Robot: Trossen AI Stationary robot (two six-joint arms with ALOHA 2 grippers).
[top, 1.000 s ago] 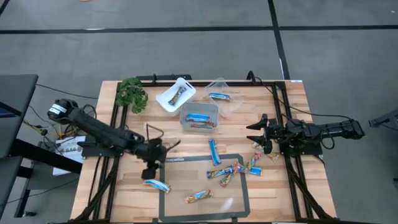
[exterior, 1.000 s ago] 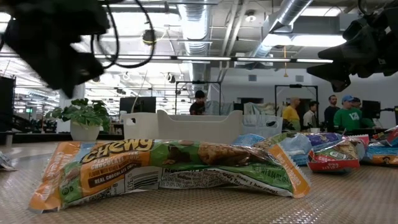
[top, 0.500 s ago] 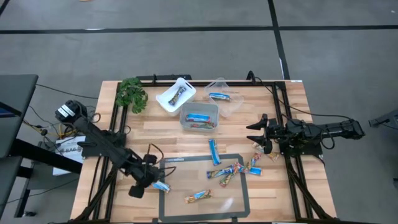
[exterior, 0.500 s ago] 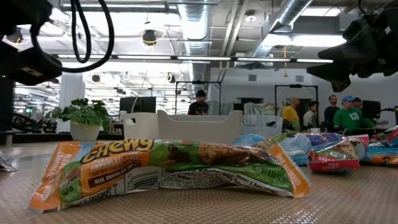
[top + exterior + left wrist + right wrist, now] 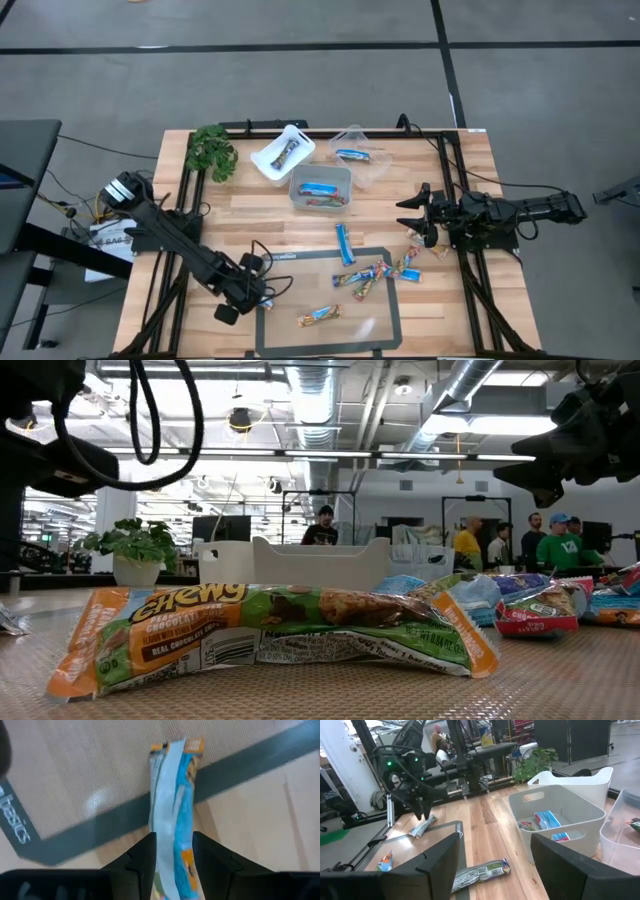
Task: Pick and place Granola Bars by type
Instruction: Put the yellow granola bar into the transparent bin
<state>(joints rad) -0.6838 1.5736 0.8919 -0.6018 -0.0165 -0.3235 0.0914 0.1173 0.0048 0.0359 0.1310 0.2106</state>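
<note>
My left gripper (image 5: pixel 248 291) is low at the mat's near-left corner, part open over a blue granola bar (image 5: pixel 174 815). The right wrist view shows that gripper (image 5: pixel 423 814) over the same bar (image 5: pixel 422 827). My right gripper (image 5: pixel 413 222) hovers open at the table's right side. More bars lie on the mat: a cluster (image 5: pixel 375 272), a blue one (image 5: pixel 344 243) and one (image 5: pixel 318 316) near the front. A green-orange Chewy bar (image 5: pixel 270 635) fills the low view. My left gripper holds its two fingers part open over the blue granola bar, not yet gripping it (image 5: pixel 146 854), across the bar's width near the end closest to the wrist (image 5: pixel 175 851). The fingers come from above, pointing down. The bar's far end (image 5: pixel 176 750) lies on the mat just past its dark border.
At the far side stand a white tub (image 5: pixel 283 153) holding a brown bar, a clear tub (image 5: pixel 320 187) with blue bars and another clear tub (image 5: pixel 358 158) with one bar. A small plant (image 5: pixel 212 152) sits at the far left. People stand in the room behind.
My left arm has swung from the table's middle toward the near edge and come down over the blue bar at the mat's near-left corner. The right arm has kept still.
</note>
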